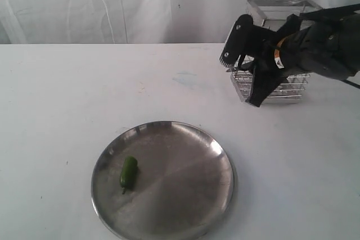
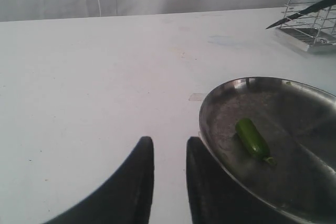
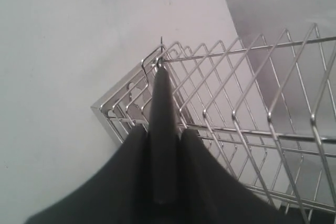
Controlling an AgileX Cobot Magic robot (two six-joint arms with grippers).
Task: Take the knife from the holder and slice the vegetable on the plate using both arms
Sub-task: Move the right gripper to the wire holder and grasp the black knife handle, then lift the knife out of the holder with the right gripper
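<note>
Plate [image 1: 216,150] of shiny steel, round, lies well apart from the wire holder [image 1: 292,89]. Across the holder's front the right arm [image 1: 326,49] slopes down, the right claw [image 3: 164,132] clamped on the slim dark knife [image 3: 160,93], tip by the holder's corner. The left claw [image 2: 169,150] gapes empty, far from the holder. The glossy green vegetable [image 1: 128,172] rests on the plate.
</note>
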